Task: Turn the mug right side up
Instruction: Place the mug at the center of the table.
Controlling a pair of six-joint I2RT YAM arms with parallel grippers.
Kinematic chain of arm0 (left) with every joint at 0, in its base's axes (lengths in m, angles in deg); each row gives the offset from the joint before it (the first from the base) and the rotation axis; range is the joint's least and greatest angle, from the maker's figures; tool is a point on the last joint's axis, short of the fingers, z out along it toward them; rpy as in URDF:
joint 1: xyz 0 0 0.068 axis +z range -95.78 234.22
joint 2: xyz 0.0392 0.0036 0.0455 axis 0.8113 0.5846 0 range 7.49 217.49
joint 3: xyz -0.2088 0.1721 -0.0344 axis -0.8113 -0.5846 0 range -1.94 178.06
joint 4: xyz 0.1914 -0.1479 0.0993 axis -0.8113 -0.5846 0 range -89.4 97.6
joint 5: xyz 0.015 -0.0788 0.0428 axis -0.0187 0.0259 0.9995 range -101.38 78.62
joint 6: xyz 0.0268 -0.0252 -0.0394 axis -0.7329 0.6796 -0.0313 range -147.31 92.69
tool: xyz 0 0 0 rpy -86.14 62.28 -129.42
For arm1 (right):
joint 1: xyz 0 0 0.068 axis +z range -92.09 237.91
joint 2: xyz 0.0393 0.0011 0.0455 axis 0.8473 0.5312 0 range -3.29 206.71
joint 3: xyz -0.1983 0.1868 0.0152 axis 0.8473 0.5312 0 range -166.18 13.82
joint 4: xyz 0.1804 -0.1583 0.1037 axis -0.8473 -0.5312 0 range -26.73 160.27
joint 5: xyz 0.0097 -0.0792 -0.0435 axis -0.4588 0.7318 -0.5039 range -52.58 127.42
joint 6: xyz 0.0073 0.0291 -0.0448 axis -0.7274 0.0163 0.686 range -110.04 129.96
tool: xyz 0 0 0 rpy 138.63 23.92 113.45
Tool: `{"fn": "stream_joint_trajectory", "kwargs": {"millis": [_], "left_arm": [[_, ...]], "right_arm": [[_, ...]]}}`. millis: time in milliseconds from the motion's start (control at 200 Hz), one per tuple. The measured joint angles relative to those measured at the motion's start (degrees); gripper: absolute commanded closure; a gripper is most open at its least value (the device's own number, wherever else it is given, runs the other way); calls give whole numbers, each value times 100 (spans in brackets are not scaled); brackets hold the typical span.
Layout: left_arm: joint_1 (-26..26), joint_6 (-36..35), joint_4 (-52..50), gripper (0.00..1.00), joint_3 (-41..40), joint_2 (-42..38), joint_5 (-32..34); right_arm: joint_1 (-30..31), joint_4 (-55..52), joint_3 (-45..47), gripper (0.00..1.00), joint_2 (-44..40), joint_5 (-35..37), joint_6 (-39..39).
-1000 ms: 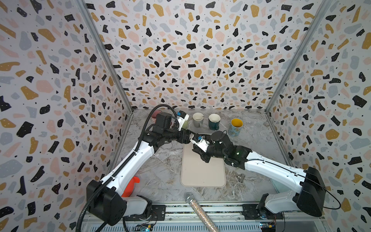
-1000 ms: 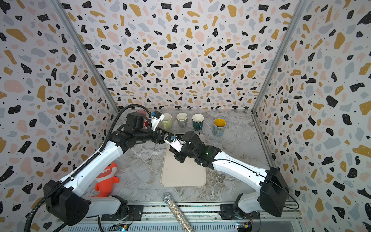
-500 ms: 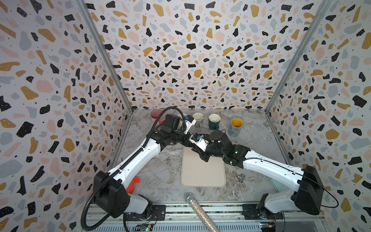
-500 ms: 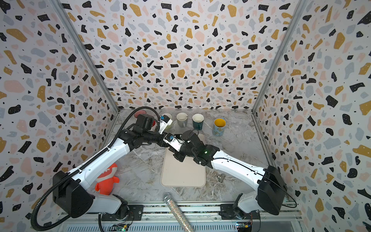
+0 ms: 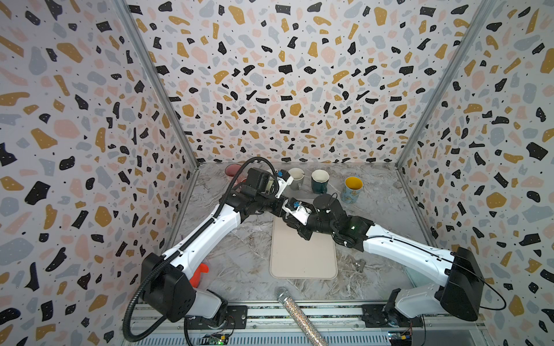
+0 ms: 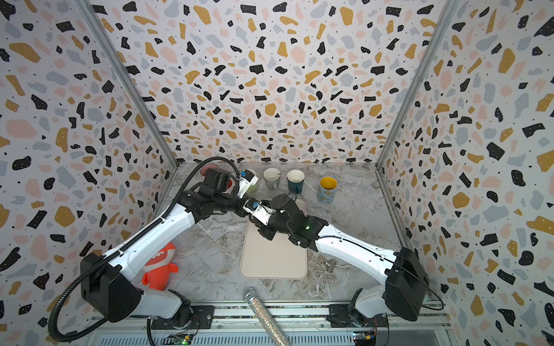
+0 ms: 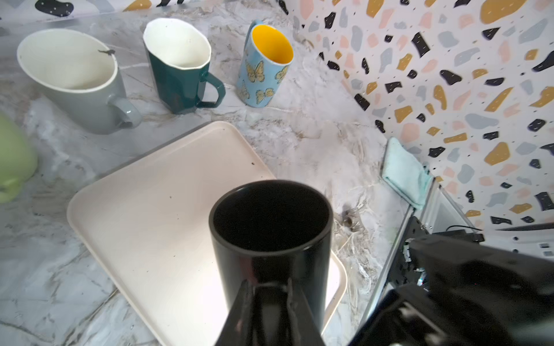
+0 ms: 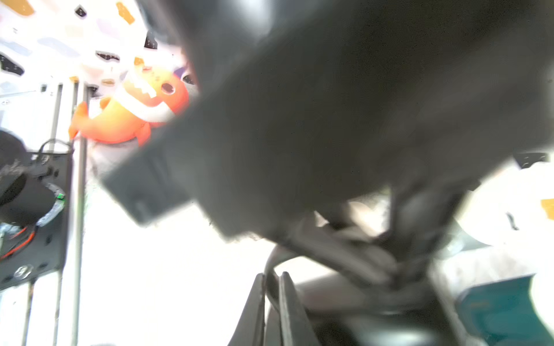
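**Clerk:** Item one, the task piece?

**Checker:** Black mug, glossy, upright with its mouth up, over the far end of the cream tray. In a top view the mug reads as a dark disc. Its base is hidden, so I cannot tell whether it touches the tray.

**Clerk:** Held by?

**Checker:** Left end effector. Its fingers are drawn close, pinching a dark piece low on the mug's side, seemingly the handle.

**Clerk:** The other arm?

**Checker:** Right end effector, fingers pressed together. A thin dark strip shows between them in its wrist view, too blurred to name. A dark, out-of-focus mass fills most of that view.

**Clerk:** The row at the back of the counter?

**Checker:** Three mugs stand upright and apart, beyond the tray:
- Grey mug
- Dark teal mug
- Blue butterfly mug, yellow inside

A pale green mug is at the row's left end, only partly in view.

**Clerk:** Sundries?

**Checker:**
- Orange shark toy, beside the left arm's base
- Glitter microphone, lying across the front edge
- Folded teal cloth, against the right wall
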Motion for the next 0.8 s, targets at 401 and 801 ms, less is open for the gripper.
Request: {"fn": "stream_joint_trajectory", "kwargs": {"millis": [401, 801], "left_arm": [[-37, 15, -76, 100, -55, 138, 17], [-37, 444, 439, 100, -164, 164, 428]], "right_arm": [[0, 275, -2, 100, -55, 155, -2], [-26, 72, 271, 100, -841, 658, -140]]}}
